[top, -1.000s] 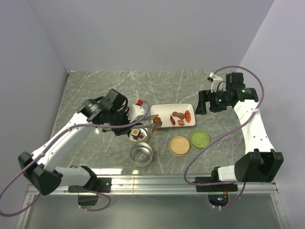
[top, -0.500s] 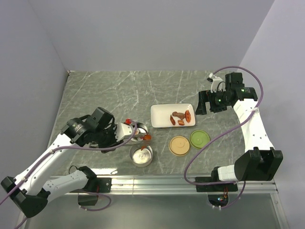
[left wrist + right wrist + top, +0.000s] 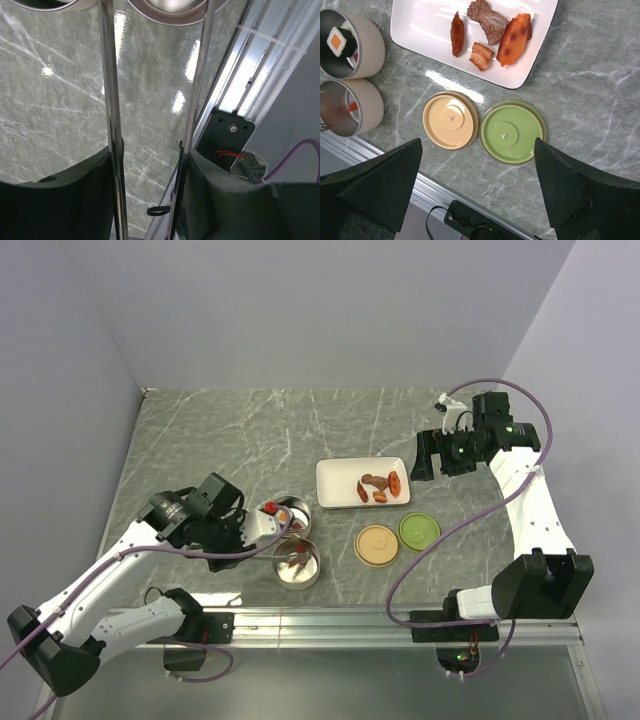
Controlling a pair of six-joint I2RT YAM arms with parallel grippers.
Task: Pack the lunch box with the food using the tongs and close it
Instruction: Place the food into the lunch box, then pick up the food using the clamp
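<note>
My left gripper (image 3: 256, 532) is half open, holding the tongs (image 3: 282, 552). In the left wrist view both silver arms of the tongs (image 3: 112, 120) lie against my fingers (image 3: 75, 195). Their tips reach into the near steel lunch box cup (image 3: 297, 566), where an orange-red chunk (image 3: 298, 561) lies; I cannot tell whether the tips touch it. The far cup (image 3: 350, 45) holds a sushi block (image 3: 339, 41). Several food pieces (image 3: 512, 32) sit on the white plate (image 3: 420, 25). My right gripper (image 3: 477, 146) hangs open and empty above the lids.
A tan lid (image 3: 378, 544) and a green lid (image 3: 418, 531) lie side by side, right of the cups and in front of the plate. The metal rail (image 3: 330, 618) runs along the table's near edge, close to the near cup.
My left arm swung from the plate back to the near cup, carrying an orange-red chunk in the tongs. The tong arms have spread wider. The right arm stayed still.
</note>
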